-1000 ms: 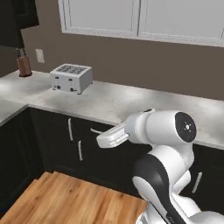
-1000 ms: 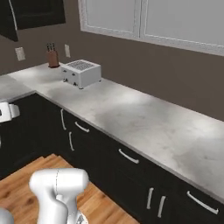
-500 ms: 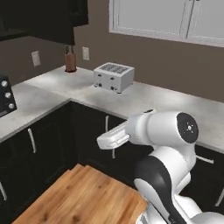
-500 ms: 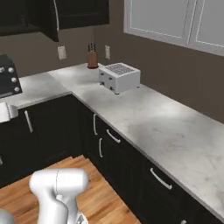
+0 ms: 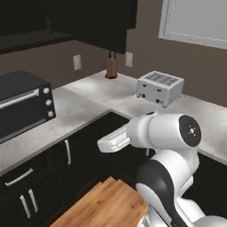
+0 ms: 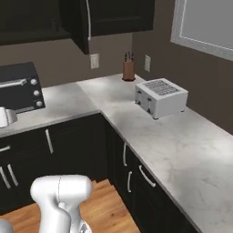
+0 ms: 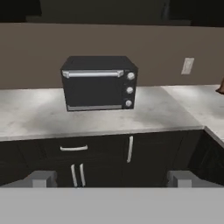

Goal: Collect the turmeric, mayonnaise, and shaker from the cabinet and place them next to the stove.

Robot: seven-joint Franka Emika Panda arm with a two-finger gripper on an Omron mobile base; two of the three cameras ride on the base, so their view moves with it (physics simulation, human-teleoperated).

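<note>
Fingers (image 7: 41, 178) spread wide, empty, facing the toaster oven (image 7: 99, 83); judged best: raise the gripper (image 7: 112, 179) toward the cabinet (image 6: 109, 18) above it before reaching

1. A marble counter (image 6: 182, 150) turns a corner over black base cupboards.
2. A silver toaster (image 6: 160, 97) sits on its right run.
3. A knife block (image 6: 129, 69) stands far in the corner, by two wall outlets.
4. A black toaster oven (image 6: 20, 87) sits left.
5. The cabinet (image 6: 113, 18) hangs above, its door ajar.
</note>
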